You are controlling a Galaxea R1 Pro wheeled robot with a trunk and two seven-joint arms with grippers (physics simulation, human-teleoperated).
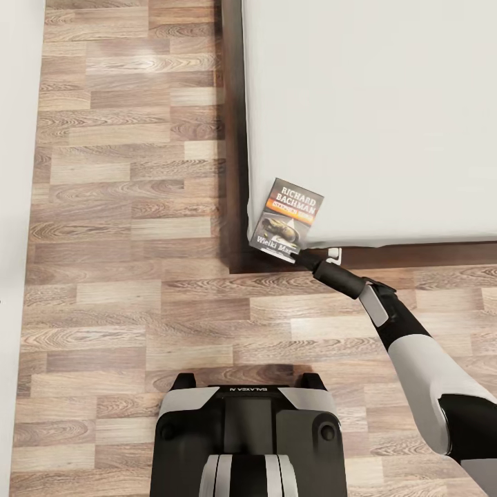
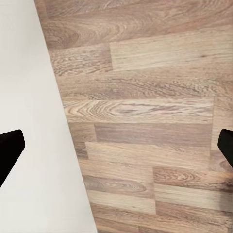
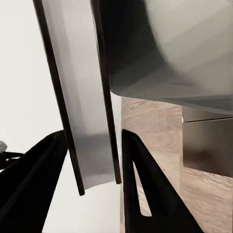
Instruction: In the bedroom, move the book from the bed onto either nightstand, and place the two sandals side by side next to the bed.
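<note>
The book (image 1: pixel 290 217), a dark paperback with white "RICHARD BACHMAN" lettering and an orange band, lies at the near left corner of the bed's grey mattress (image 1: pixel 386 103). Its lower edge sticks out past the corner. My right gripper (image 1: pixel 298 257) reaches up from the floor side and is shut on that lower edge. In the right wrist view the thin book (image 3: pixel 85 111) stands between the two black fingers of the right gripper (image 3: pixel 93 135), which press on both its faces. My left gripper (image 2: pixel 116 150) is open over bare floor beside a white wall. The sandals and nightstand are out of view.
The dark wooden bed frame (image 1: pixel 233 103) runs along the mattress's left side and front. Wood plank floor (image 1: pixel 124 207) stretches between the bed and a white wall (image 1: pixel 14 207) at the left. My base (image 1: pixel 248 442) stands on the floor in front of the bed corner.
</note>
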